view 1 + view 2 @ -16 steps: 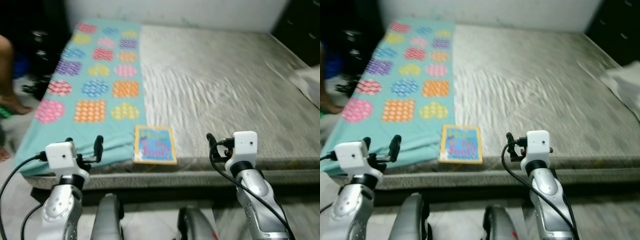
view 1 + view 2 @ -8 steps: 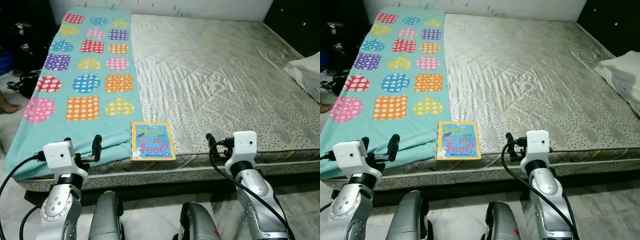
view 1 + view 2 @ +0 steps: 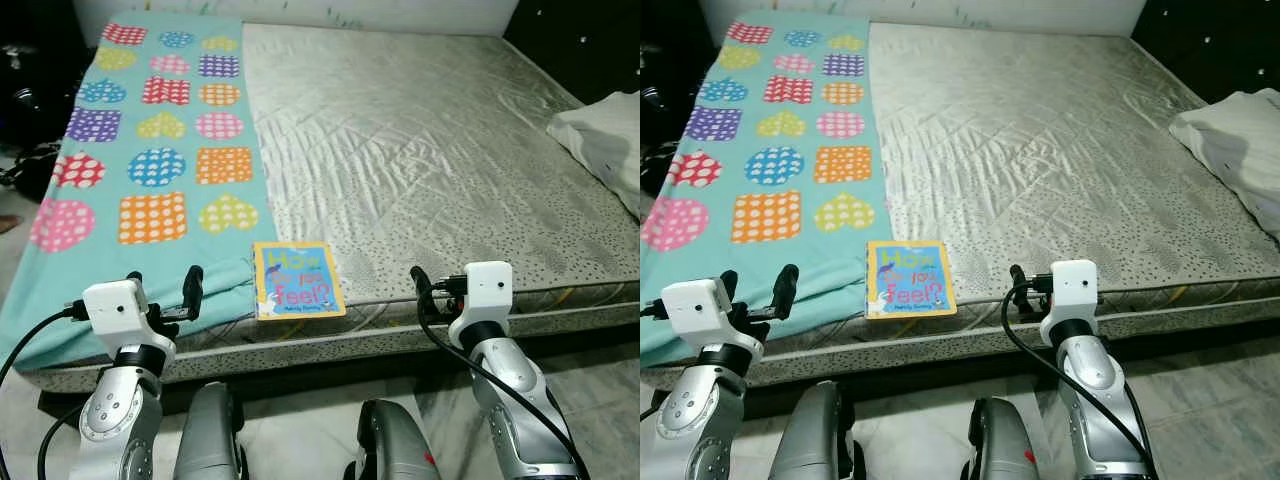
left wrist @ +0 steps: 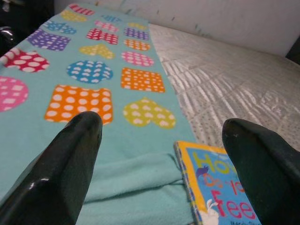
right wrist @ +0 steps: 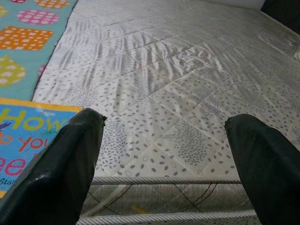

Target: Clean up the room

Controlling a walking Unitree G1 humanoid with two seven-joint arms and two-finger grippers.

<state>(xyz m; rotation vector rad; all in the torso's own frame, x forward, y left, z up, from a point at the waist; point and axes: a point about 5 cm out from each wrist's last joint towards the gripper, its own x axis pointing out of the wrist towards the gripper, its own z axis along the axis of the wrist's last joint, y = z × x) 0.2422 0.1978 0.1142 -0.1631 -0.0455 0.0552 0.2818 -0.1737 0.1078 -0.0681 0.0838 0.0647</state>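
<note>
Bedroom scene from the robot's head camera: a children's book (image 3: 297,280) with a yellow border and blue cover lies flat at the near edge of a bare grey mattress (image 3: 430,170), its left side touching the folded hem of a teal blanket (image 3: 150,190) printed with dotted hearts, circles and squares. The blanket runs along the mattress's left side. At the far right edge of the bed sits a white pillow (image 3: 600,140).

Both silver arms are raised in front of the bed's near edge. The left claw (image 4: 164,136) hangs over the blanket's near hem, its two black fingers (image 4: 70,154) spread wide, with the book's corner seen between them. The right claw (image 5: 164,140) hovers just right of the book, above the mattress edge, its fingers (image 5: 61,164) likewise wide apart and holding nothing. Neither claw touches the book.

Pale marbled floor tiles (image 3: 600,380) show below the bed frame, and dark objects sit in shadow on the floor beyond the blanket's left side.
</note>
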